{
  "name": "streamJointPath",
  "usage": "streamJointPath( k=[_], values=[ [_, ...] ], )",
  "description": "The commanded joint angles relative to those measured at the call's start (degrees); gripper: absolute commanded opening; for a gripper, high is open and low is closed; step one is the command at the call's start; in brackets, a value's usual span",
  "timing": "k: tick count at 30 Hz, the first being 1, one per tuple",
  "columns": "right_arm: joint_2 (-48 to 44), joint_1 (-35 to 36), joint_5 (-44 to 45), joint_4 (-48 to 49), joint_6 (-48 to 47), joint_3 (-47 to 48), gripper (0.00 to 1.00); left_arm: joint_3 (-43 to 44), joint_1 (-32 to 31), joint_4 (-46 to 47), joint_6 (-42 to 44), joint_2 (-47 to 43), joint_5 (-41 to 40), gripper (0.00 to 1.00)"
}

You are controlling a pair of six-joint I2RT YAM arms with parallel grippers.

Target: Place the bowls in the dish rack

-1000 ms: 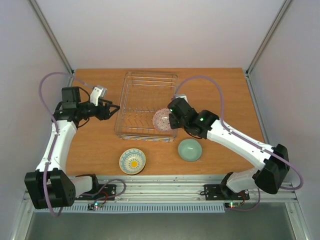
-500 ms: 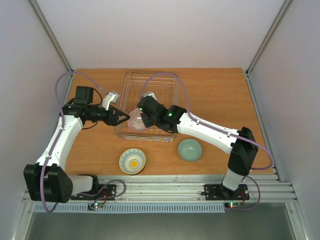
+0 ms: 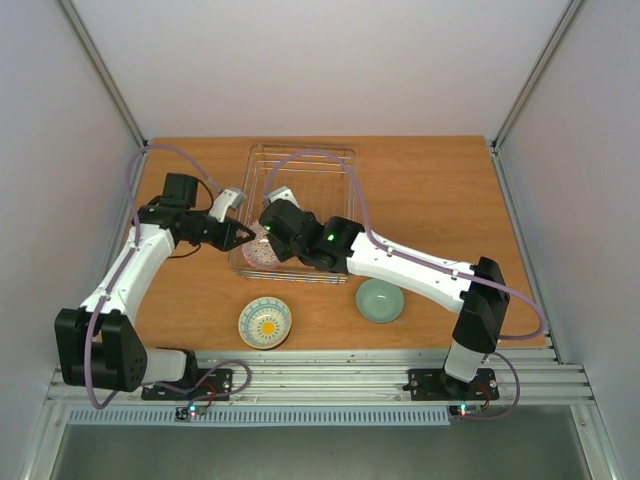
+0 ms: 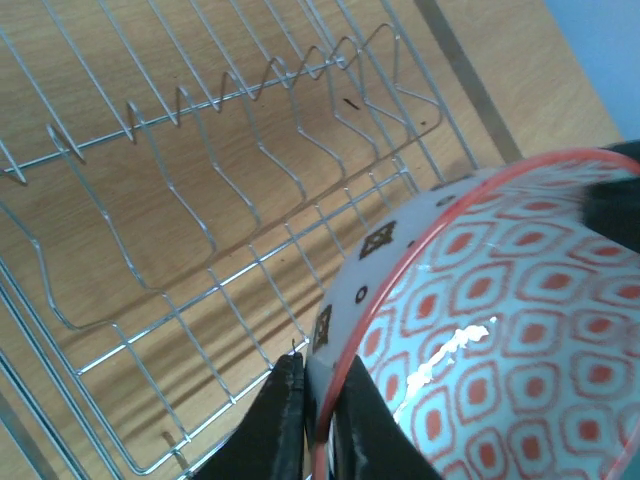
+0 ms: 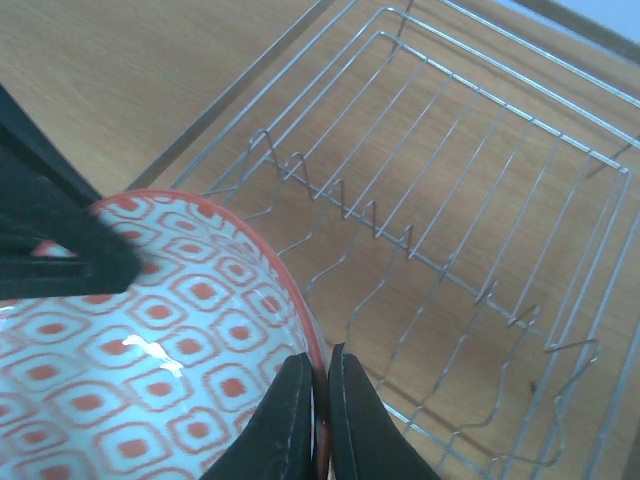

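A red-patterned bowl [image 3: 262, 254] [image 4: 480, 340] [image 5: 150, 330] hangs tilted over the near left corner of the wire dish rack [image 3: 300, 147] [image 4: 265, 150] [image 5: 410, 235]. Both grippers hold it by its rim. My left gripper [image 3: 246, 238] [image 4: 322, 420] is shut on the left side of the rim, one finger inside and one outside. My right gripper [image 3: 272, 247] [image 5: 320, 410] is shut on the opposite side of the rim in the same way. A mint green bowl [image 3: 380, 300] and a cream-yellow bowl [image 3: 264, 322] sit on the table in front of the rack.
The rack's inner prongs [image 5: 345, 195] run in a row beneath and beyond the held bowl. The right arm [image 3: 410, 265] stretches across the rack's near right corner. Grey walls close in the wooden table [image 3: 440, 190] on three sides.
The right arm carried the red-patterned bowl leftward across the rack's front. The left gripper moved right to meet it and closed on the bowl's rim.
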Motion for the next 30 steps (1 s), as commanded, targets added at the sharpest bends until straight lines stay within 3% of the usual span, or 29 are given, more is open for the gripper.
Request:
streamJointPath(
  k=[1, 10, 12, 15, 18, 21, 26, 30],
  values=[
    [-1.66, 0.49, 2.28, 1.28, -0.70, 2.50, 0.01, 0.22, -0.52, 0.44, 0.38, 1.80, -0.63, 0.01],
    [-1.99, 0.48, 1.63, 1.95, -0.34, 1.41, 0.02, -0.16, -0.59, 0.40, 1.26, 1.37, 0.54, 0.00],
    [-3.41, 0.48, 1.07, 3.33, -0.26, -0.11, 0.16, -0.21, -0.59, 0.10, 2.35, 1.15, 2.34, 0.00],
    [-6.70, 0.49, -1.48, 6.99, -0.30, -4.32, 0.48, 0.17, -0.58, -0.46, 5.72, 0.92, 3.86, 0.00],
    [-10.30, 0.49, -3.93, 10.38, 0.27, -8.57, 0.63, 0.00, -0.52, -0.27, 7.57, 0.71, 6.47, 0.01],
    [-14.19, 0.28, -6.96, 14.03, 1.45, -13.40, 0.85, -1.35, -0.54, 1.89, 8.91, 0.11, 10.70, 0.00],
    [-20.70, -0.46, -14.71, 22.93, 3.87, -22.54, 0.98, -3.11, -0.52, 6.55, 8.68, 0.41, 14.66, 0.00],
    [-23.10, -0.93, -19.06, 27.35, 6.69, -27.10, 0.99, -3.67, -0.44, 8.60, 8.93, 0.46, 16.97, 0.01]
  ],
)
